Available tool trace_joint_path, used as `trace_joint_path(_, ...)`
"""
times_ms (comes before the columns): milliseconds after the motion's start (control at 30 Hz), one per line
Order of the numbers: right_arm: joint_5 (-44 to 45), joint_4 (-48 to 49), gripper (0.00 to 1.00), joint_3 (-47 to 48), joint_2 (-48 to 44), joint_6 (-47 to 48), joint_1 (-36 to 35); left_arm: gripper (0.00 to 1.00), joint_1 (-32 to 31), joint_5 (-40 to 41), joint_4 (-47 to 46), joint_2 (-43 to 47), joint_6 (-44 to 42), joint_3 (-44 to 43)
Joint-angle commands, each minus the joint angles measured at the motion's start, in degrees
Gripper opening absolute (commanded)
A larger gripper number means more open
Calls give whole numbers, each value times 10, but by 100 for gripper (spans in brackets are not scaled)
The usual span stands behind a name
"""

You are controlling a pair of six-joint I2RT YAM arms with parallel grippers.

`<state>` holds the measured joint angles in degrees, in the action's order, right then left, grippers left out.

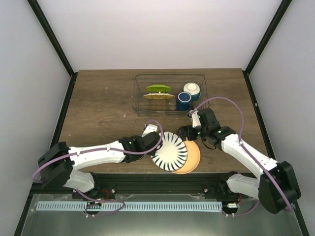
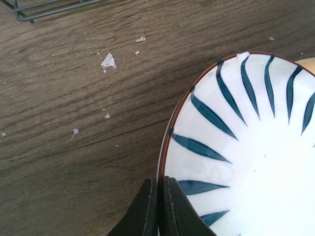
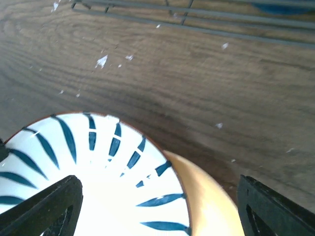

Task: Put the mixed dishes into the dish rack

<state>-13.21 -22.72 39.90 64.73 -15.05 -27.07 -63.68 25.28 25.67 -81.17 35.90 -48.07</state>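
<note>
Your left gripper (image 2: 158,183) pinches one white, blue-striped plate (image 2: 246,147); right gripper (image 3: 157,182) gapes. Upper-centre grey wire rack (image 1: 170,75) holds one white bowl (image 1: 192,90), one blue mug (image 1: 183,101).

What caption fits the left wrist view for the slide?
Left fingers pinch the rim of the striped plate over the wooden table; dish rack corner at top left.
</note>
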Motion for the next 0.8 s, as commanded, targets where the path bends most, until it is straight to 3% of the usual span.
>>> trace_joint_path(0,-75,48,84,-24,-1,-20,4,0,3,16,-34,29,0,22)
trace_joint_path(267,-124,97,75,-76,-2,-46,4,0,4,5,-82,36,-7,54)
trace_joint_path(767,-103,95,73,-105,28,-55,3,0,6,0,-110,26,7,89)
